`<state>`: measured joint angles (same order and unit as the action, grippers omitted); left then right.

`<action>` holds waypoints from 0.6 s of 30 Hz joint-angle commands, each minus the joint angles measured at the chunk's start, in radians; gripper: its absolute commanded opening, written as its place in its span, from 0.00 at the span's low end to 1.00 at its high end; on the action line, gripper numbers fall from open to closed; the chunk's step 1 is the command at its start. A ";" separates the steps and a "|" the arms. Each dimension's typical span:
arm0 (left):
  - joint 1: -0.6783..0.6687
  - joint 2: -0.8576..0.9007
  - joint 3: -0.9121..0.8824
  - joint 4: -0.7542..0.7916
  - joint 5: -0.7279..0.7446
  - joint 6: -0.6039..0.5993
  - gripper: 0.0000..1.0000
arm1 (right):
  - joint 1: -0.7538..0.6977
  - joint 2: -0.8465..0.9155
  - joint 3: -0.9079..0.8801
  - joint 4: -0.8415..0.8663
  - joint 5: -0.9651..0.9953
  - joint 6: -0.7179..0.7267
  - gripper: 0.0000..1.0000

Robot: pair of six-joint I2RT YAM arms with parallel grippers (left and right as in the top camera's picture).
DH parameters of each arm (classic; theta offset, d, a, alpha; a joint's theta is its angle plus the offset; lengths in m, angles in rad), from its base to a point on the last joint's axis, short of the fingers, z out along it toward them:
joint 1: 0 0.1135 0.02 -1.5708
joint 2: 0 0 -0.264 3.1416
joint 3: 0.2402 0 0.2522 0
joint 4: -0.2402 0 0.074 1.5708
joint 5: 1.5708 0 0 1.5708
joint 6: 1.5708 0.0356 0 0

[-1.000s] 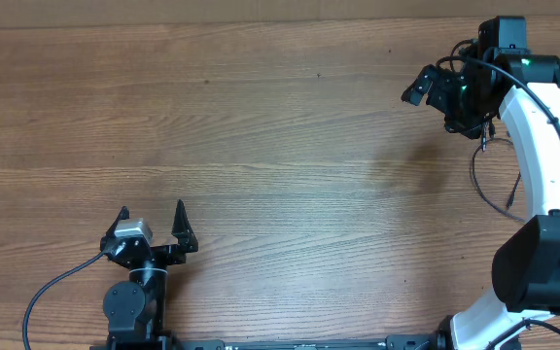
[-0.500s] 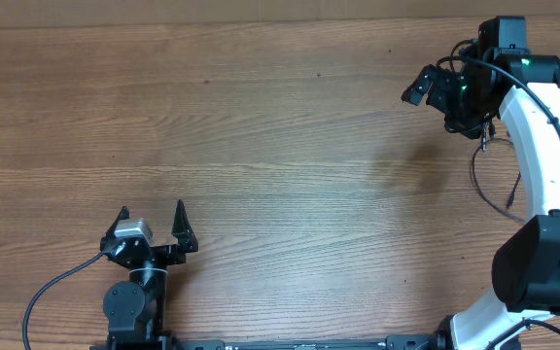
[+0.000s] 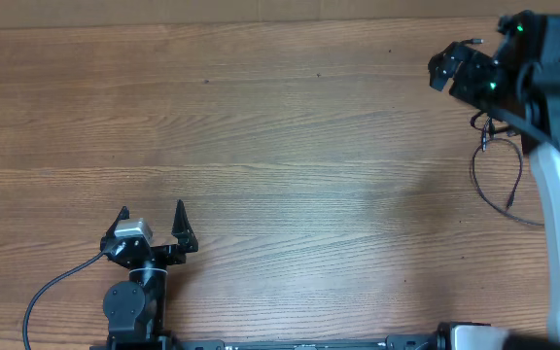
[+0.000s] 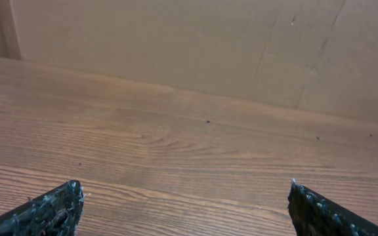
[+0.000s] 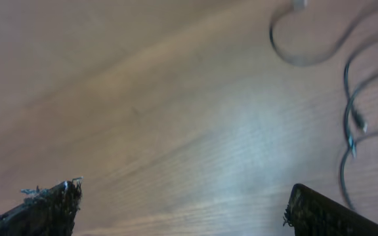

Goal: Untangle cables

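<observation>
The left arm (image 3: 136, 282) sat folded low at the near edge of the desk (image 3: 280, 146), its wrist level and its jaws pointing away across the wood. They were released, spread wide with nothing between them. In the left wrist view only the two dark fingertips (image 4: 51, 213) showed at the bottom corners. Bare wood grain ran ahead of them to a cardboard wall (image 4: 176, 46) beyond.

The right arm (image 3: 557, 194) reached far along the right side, with its white link running up the edge of the overhead view and its black wrist bent inward at the far corner. Its jaws were likewise released and held nothing. In the right wrist view the fingers (image 5: 44, 206) stood far apart over open wood, and that picture was blurred.

The cables (image 3: 472, 173) lay on the desk beside the right arm — thin black strands in a loose loop with a small plug end. From overhead they lay to the near side of the right jaws, under the wrist rather than between the fingers, and apart from them. In the right wrist view the cables (image 5: 299, 63) appeared ahead of the jaws and off to one side as several curling strands beyond the fingertip there, none of them touched. They were well apart from the left jaws — clear across the desk.
</observation>
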<state>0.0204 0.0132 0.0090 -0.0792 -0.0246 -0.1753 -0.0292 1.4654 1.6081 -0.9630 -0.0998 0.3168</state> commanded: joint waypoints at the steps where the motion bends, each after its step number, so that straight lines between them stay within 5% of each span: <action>1: 0.000 -0.009 -0.003 0.002 0.016 0.026 1.00 | 0.019 -0.125 -0.118 0.085 0.064 -0.007 1.00; 18: 0.000 -0.009 -0.003 0.002 0.016 0.026 1.00 | 0.019 -0.834 -1.060 0.784 0.053 0.080 1.00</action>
<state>0.0204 0.0132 0.0090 -0.0795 -0.0181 -0.1749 -0.0109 0.7456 0.6792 -0.2451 -0.0586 0.3721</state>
